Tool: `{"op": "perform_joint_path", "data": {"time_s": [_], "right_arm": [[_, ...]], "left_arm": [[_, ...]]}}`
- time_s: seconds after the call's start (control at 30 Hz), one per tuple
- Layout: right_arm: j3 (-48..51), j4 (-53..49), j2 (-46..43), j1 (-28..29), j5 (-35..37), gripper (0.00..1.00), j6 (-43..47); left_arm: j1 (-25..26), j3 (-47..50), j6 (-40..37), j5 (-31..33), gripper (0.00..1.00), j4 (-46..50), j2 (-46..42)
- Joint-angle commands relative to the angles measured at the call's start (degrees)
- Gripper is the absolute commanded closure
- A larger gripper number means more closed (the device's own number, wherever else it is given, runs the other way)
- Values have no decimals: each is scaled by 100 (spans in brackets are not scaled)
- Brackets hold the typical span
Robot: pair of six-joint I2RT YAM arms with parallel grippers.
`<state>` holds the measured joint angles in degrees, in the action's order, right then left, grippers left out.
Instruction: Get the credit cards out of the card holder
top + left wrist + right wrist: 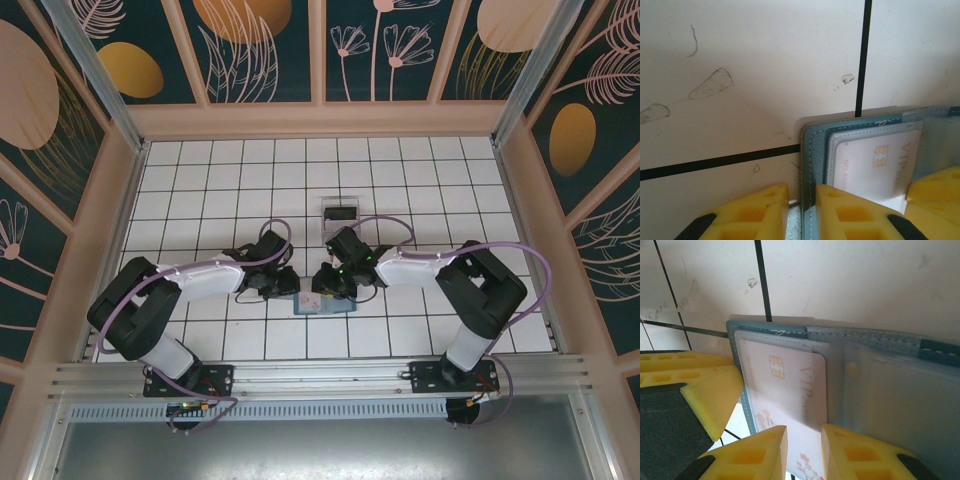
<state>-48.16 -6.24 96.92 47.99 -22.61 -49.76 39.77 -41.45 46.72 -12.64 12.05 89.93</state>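
Dark card (341,213) apparently out, in tray (325,215) mid-desk. 1 pale card (790,385) left in card holder (880,390): right gripper (804,432) part open over it, left gripper (801,192) part open around holder edge.

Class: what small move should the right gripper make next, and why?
Probably close the right gripper on the pale card to draw it out of the holder: its fingers sit at the card's near end, the card lies in the holder, and the left gripper sits at the holder's edge.

The wallet (312,300) is lying open near the table's (200,180) near edge, at its middle, a card (790,390) sitting in its left half. The tray (326,226) is standing behind it, holding another card (341,213).
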Motion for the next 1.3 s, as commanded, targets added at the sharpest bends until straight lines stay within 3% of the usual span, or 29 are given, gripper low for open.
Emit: {"op": "perform_joint_path", "data": {"time_s": [0.0, 0.27, 0.9, 1.27], "right_arm": [[-26, -81, 155, -26, 55, 75, 157], [-88, -474, 33, -26, 373, 75, 268], [-27, -425, -347, -97, 312, 75, 194], [50, -273, -96, -132, 125, 75, 278]], "left_arm": [[38, 111, -37, 157, 77, 69, 98], [38, 49, -62, 192, 77, 157, 38], [104, -344, -13, 210, 76, 543, -463], [287, -163, 92, 113, 78, 193, 106]]}}
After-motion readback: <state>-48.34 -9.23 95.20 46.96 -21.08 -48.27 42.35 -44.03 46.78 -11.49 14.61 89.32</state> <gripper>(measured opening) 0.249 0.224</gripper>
